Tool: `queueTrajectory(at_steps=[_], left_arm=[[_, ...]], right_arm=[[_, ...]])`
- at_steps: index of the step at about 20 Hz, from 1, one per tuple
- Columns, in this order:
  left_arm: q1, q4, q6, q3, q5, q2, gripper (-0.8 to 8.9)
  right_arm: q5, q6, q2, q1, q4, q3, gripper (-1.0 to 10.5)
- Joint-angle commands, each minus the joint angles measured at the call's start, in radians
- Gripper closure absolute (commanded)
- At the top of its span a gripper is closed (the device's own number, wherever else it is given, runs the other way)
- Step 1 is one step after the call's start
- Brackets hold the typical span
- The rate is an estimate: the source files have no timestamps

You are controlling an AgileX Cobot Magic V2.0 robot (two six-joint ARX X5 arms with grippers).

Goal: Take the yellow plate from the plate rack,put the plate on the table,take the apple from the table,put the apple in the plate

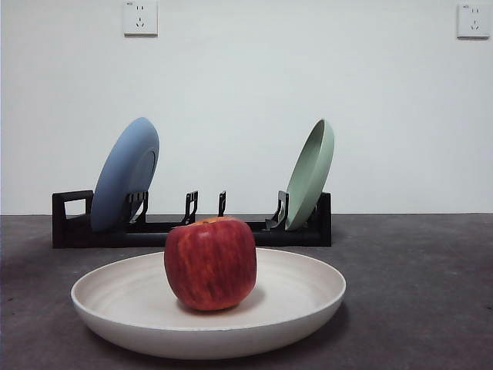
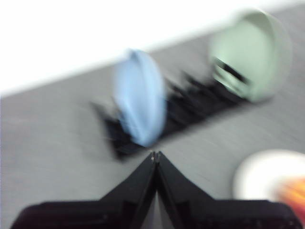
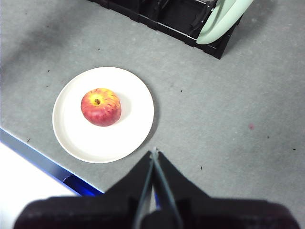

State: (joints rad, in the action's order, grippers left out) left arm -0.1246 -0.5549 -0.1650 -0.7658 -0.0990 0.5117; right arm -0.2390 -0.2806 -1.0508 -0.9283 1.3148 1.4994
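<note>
**apple sits in the plate, both arms clear**

on the table (image 1: 431, 262) in front of you, the yellow plate (image 1: 139, 297) lies flat and right way up, close to the front camera. the apple (image 1: 210, 263) stands upright in the plate's middle, stem end up, touching nothing but the plate's floor. from the right wrist camera you see the same pair from above: the apple (image 3: 100, 107) sits a little off the centre of the plate (image 3: 128, 129), and the plate rests near the table's edge.

behind the plate you have the plate rack (image 1: 69, 230), long and low across the table, well apart from the plate. a blue plate (image 1: 123, 173) leans in the slots at the handle end, and a pale green plate (image 1: 311, 173) leans in the slots at the far end. the dividers between them hold nothing.

your left gripper (image 2: 155, 155) hangs above the table with its jaws pressed together at the tips, gripping nothing; its view is blurred, but you can make out the rack (image 2: 190, 102) and both standing plates beyond the tips. your right gripper (image 3: 154, 152) is also up off the table, jaws closed tip to tip and empty, just beside the plate's rim as its own camera sees it. neither gripper shows in the front view.
</note>
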Motion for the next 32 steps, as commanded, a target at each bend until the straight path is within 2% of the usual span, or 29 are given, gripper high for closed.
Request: queueTrajectory(at_steps=[1,3,7,15,18,22,32], left_arm=[[0.058,0.235,-0.012,0.298,-0.01,-0.16,8.14],[0.081,0.377,0.032,0.458,-0.01,-0.258,8.14],[0.088,0.509,0.075,0.637,0.055,-0.388,8.14],[0.088,0.498,0.143,0.753,0.077,-0.509,8.14],[0.088,0.45,0.188,0.758,0.077,-0.508,8.14],[0.092,0.385,0.189,0.758,0.069,-0.508,8.14],[0.095,0.39,0.202,0.758,0.066,-0.495,8.14]], right_arm=[[-0.005,-0.006,0.0,-0.001,-0.004,-0.005,9.5],[-0.005,-0.006,0.0,-0.001,-0.004,-0.005,9.5],[-0.005,-0.006,0.0,-0.001,-0.004,-0.005,9.5],[-0.005,-0.006,-0.001,-0.001,-0.005,-0.005,9.5],[-0.005,-0.006,-0.001,-0.001,-0.004,-0.005,9.5],[-0.005,-0.006,0.0,-0.001,-0.005,-0.005,9.5],[-0.005,-0.006,-0.001,-0.001,-0.005,-0.005,9.5]])
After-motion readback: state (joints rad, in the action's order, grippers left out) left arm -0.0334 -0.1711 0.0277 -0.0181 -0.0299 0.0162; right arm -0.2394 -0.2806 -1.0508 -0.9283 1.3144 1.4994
